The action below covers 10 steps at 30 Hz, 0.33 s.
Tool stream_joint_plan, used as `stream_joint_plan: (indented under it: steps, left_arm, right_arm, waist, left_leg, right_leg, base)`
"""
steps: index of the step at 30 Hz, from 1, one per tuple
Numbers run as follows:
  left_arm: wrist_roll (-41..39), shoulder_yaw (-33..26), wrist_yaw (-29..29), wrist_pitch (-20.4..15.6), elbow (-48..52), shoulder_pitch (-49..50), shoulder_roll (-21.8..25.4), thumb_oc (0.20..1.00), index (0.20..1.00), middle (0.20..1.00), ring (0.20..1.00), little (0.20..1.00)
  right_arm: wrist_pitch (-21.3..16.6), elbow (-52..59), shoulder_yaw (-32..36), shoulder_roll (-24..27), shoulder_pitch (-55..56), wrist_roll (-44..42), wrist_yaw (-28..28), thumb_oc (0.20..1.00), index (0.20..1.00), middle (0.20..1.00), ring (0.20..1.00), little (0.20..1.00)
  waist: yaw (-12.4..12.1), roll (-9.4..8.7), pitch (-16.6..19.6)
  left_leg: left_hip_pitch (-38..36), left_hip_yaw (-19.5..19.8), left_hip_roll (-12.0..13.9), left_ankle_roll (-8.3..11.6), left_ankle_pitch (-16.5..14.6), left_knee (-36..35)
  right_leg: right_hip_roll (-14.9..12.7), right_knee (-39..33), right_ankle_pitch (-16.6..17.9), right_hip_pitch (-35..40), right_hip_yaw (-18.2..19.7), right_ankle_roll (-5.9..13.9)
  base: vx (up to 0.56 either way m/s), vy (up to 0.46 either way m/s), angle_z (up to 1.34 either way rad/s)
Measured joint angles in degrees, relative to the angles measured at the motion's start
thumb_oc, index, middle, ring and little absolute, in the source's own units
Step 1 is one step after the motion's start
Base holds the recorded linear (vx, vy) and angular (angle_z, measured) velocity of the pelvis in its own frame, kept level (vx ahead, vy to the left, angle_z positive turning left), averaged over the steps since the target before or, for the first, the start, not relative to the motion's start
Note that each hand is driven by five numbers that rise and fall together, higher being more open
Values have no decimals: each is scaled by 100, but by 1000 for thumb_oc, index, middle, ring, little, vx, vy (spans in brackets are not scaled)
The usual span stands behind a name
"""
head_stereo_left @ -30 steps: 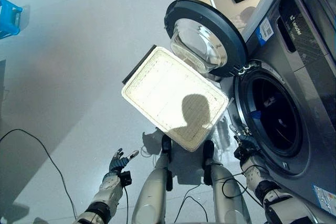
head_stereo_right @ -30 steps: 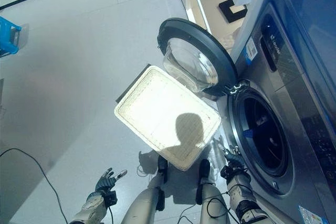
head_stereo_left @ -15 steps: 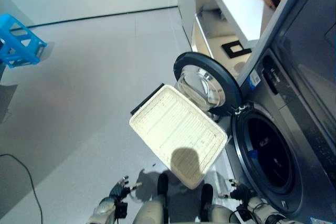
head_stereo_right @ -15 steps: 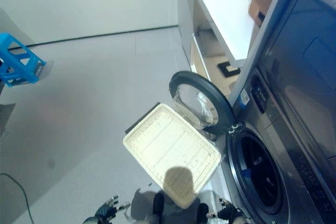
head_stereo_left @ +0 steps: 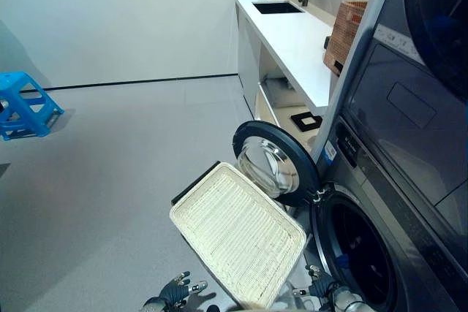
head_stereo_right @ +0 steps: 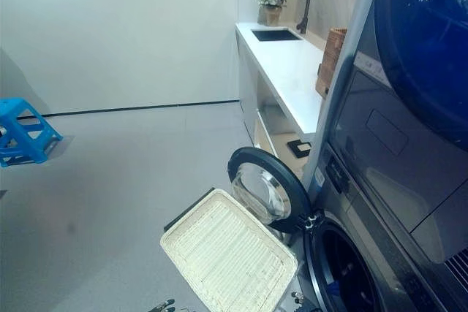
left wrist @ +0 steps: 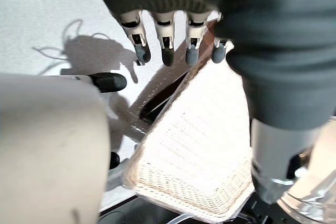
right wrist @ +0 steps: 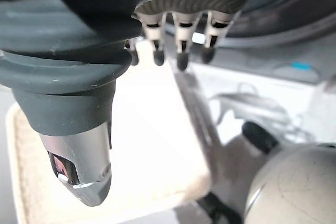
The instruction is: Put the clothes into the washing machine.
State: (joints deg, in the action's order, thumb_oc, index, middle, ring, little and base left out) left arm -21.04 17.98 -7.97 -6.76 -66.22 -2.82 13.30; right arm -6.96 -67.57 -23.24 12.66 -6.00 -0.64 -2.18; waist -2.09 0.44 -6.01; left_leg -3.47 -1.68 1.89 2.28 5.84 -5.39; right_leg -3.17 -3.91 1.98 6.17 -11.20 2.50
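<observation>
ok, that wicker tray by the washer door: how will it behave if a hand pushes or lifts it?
The wicker tray looks woven and empty, so probably light and fairly stiff. It is broad and shallow, so lifted by one edge it may tilt. On its raised support a push could slide it off.

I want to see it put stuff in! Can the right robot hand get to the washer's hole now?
Probably yes. The door is swung wide open, and the right robot hand, fingers open and empty, sits just beside the drum opening with nothing between them.
</observation>
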Motion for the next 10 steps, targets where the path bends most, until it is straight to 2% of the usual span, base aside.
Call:
stream_joint_plan:
  steps: [2,10]
  left_arm:
    - [-4,-7,11,26,0,3,3,1000,1000,1000,1000,1000]
    - [-25,-16,38,127,-15,38,1,1000,1000,1000,1000,1000]
  right_arm:
    - [2,-6,6,0,68,7,-17,1000,1000,1000,1000,1000]
    - [87,-30,8,4,207,101,-24,1000,1000,1000,1000,1000]
  waist:
    - [2,10,103]
    - [3,9,133]
  left_leg:
    - [-11,-2,11,6,-6,1]
    - [-106,-19,26,20,-25,0]
  right_leg:
    - [-1,-41,5,29,0,3]
    - [6,-62,2,124,1,-3]
  base:
    - [38,-13,-1]
    - [0,0,0]
